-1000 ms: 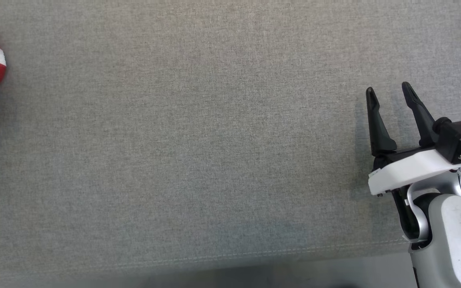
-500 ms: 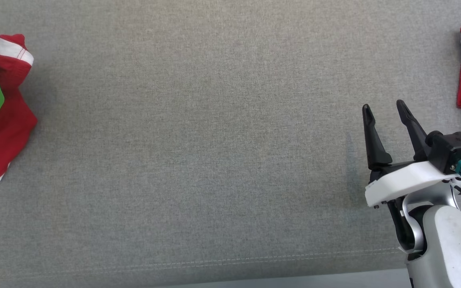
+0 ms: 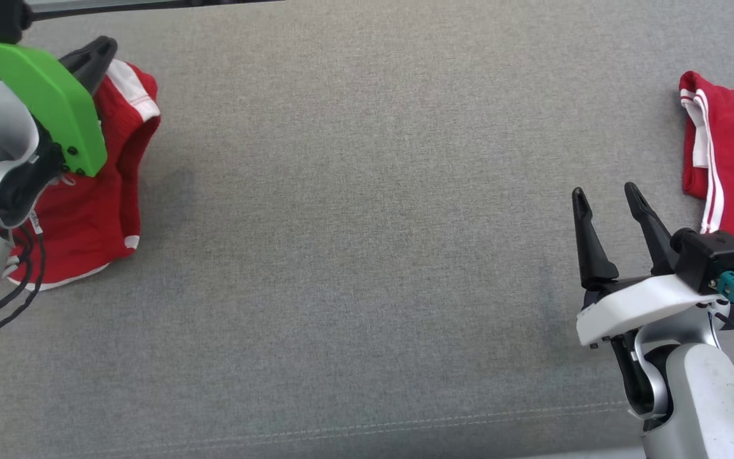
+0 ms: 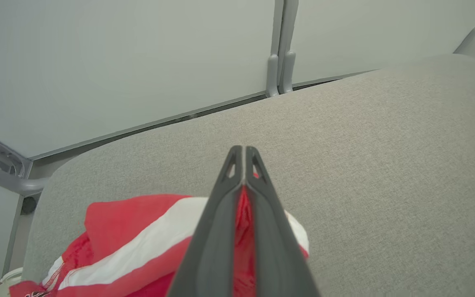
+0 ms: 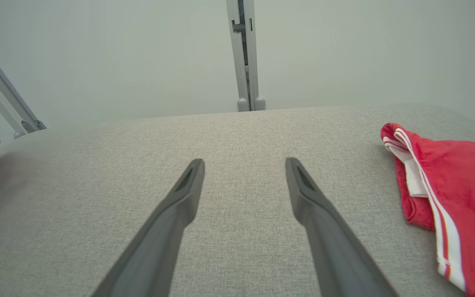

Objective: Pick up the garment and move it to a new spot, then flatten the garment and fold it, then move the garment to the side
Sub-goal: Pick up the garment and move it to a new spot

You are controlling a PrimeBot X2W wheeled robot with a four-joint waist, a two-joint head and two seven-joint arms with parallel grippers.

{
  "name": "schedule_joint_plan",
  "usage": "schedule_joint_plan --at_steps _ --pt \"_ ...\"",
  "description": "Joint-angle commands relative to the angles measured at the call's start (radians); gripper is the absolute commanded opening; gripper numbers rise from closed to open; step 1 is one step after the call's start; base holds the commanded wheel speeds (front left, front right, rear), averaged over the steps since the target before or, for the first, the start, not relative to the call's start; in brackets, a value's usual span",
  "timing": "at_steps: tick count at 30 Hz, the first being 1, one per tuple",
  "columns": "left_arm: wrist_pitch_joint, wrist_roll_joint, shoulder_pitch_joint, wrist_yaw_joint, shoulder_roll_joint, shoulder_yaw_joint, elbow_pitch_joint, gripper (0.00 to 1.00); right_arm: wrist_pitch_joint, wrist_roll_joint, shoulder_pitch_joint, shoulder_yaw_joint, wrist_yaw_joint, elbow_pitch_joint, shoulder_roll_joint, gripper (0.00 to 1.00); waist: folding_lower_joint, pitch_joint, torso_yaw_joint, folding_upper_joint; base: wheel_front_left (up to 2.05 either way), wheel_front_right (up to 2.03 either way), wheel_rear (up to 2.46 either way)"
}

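Left gripper (image 3: 96, 54) is pinched shut on a fold of the red garment (image 3: 90, 210), which sits bunched at the far left of the grey table (image 3: 367, 268). Right gripper (image 3: 604, 197) hovers with fingers apart, holding nothing, near a second red garment (image 3: 733, 146) at the right.

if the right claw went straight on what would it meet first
Likely nothing near: the open right claw points across the bare grey fabric surface toward a grey upright post beyond it; the red white-striped garment lies off to its right.
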Motion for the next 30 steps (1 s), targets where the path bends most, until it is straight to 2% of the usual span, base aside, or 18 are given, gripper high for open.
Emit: schedule_joint_plan --at_steps 1,14,15,16,17,19,30 --pt "0.012 0.012 -0.007 -0.002 -0.004 -0.008 -0.014 0.00 -0.006 0.004 0.008 -0.002 0.000 0.003 -0.002 1.00 0.0000 -0.014 -0.014 -0.0001 0.00 0.00 0.00" --pt "0.025 0.011 0.048 0.015 -0.047 -0.057 -0.013 0.00 -0.008 0.005 0.001 0.004 0.000 0.012 0.004 1.00 0.0000 0.004 -0.019 -0.0001 0.00 0.00 0.00" --pt "0.025 0.009 0.054 0.015 -0.053 -0.062 -0.008 0.07 -0.008 0.004 0.000 0.004 0.000 0.012 0.004 1.00 0.0000 0.005 -0.018 -0.0001 0.00 0.00 0.00" --pt "0.021 0.011 0.057 0.015 -0.056 -0.064 -0.002 0.41 -0.007 0.004 -0.001 0.006 0.000 0.013 0.004 1.00 0.0000 0.005 -0.017 -0.0001 0.00 0.00 0.00" --pt "0.025 0.011 0.062 0.019 -0.058 -0.067 0.009 0.83 -0.006 0.004 -0.001 0.007 0.000 0.014 0.005 1.00 0.0000 0.004 -0.017 -0.0001 0.00 0.00 0.00" --pt "0.026 0.018 0.067 0.018 -0.056 -0.075 0.025 1.00 -0.006 0.004 -0.002 0.009 0.000 0.015 0.005 1.00 0.0000 0.002 -0.016 -0.0001 0.00 0.00 0.00" --pt "0.038 -0.012 0.093 0.012 -0.042 -0.078 0.080 1.00 -0.003 -0.003 0.021 0.000 0.000 0.017 0.006 1.00 0.0000 -0.019 -0.004 -0.0001 0.00 0.00 0.00"
